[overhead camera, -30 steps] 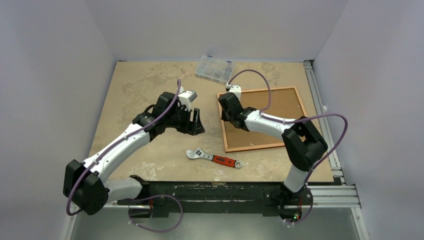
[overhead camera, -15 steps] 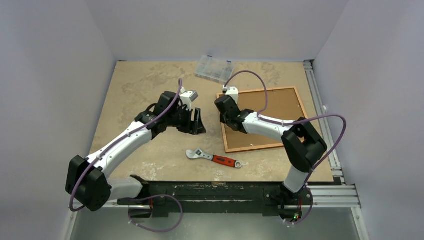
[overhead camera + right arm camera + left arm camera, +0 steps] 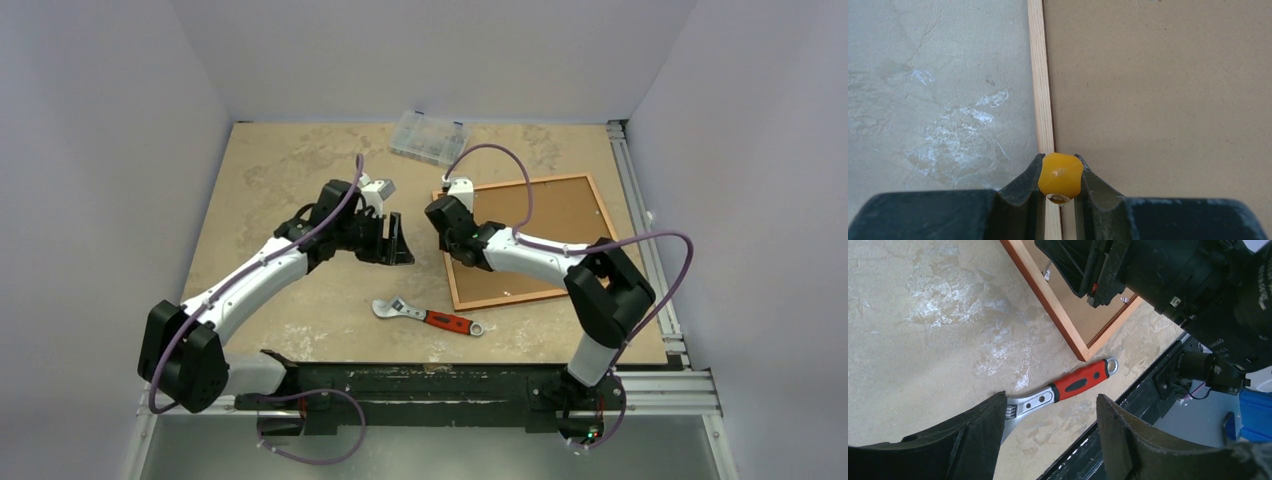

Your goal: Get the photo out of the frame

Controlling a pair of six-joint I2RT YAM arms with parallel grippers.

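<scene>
The frame (image 3: 520, 294) lies face down on the table at centre right, its brown backing board (image 3: 560, 215) facing up. The photo is hidden beneath the board. My right gripper (image 3: 1060, 182) is over the frame's left rail (image 3: 1040, 75), shut on a small yellow faceted tool handle (image 3: 1060, 174) with a metal tip pointing down at the seam between rail and backing board (image 3: 1158, 90). My left gripper (image 3: 395, 240) hovers open and empty just left of the frame. Its wrist view shows the frame's red-orange near-left corner (image 3: 1048, 300).
A red-handled adjustable wrench (image 3: 428, 316) lies on the table near the front edge, below my left gripper (image 3: 1050, 400) in the wrist view. A clear plastic organiser box (image 3: 428, 137) sits at the back. Metal rails (image 3: 640, 220) run along the table's right side.
My right gripper has shifted a little to the left, onto the frame's left rail, with the yellow tool still in it. The left arm has edged slightly forward, its gripper still open.
</scene>
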